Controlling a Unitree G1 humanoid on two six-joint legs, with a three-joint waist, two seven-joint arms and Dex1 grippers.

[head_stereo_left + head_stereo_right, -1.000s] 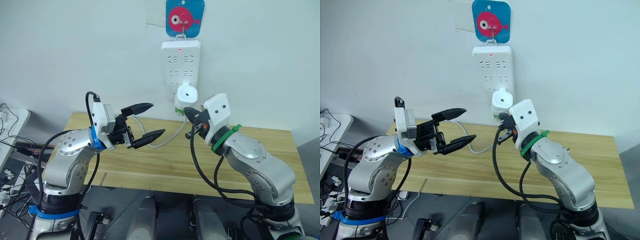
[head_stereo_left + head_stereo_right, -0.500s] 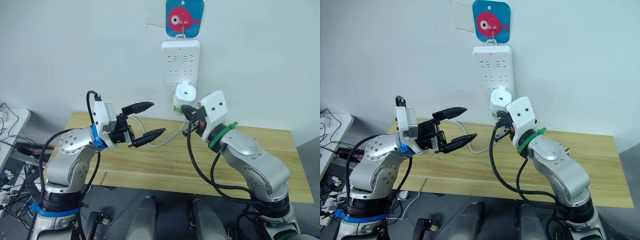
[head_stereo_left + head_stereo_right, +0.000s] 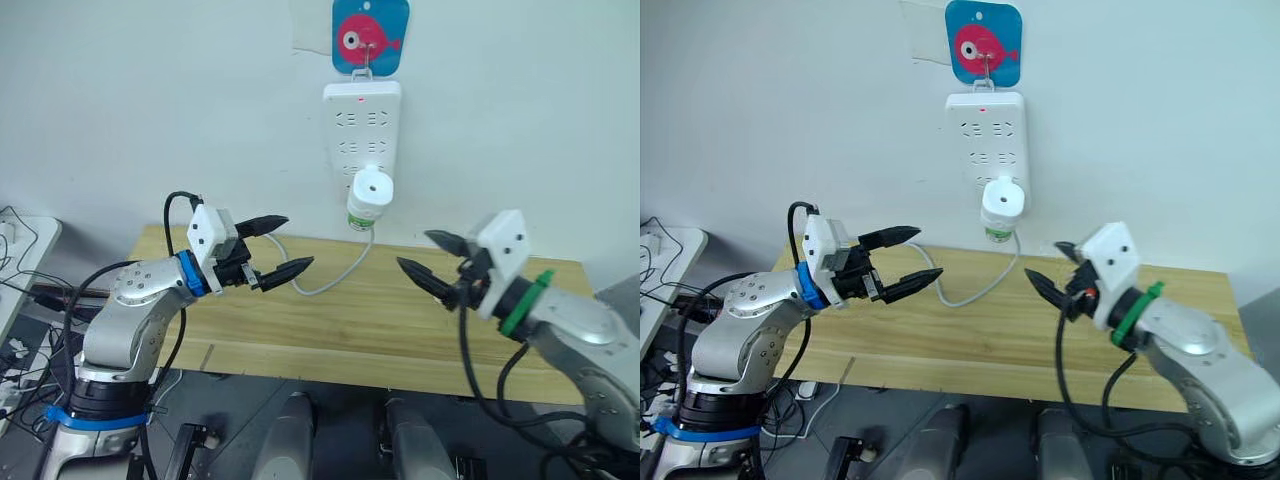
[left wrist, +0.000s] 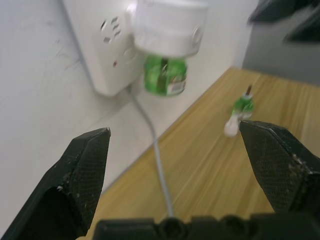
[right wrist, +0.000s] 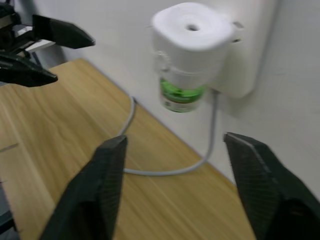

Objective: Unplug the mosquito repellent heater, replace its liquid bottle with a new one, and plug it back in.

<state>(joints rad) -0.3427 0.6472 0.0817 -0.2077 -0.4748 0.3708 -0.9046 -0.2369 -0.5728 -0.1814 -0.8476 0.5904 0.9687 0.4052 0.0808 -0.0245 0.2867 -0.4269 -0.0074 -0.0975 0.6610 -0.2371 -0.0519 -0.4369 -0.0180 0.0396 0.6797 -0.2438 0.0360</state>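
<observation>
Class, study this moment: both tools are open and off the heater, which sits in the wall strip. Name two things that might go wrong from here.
1. The mosquito repellent heater sits in the hanging power strip; a careless pull might swing or unhook the strip.
2. A small bottle stands upright on the table below; the right tool or left tool may knock it over while reaching.
</observation>
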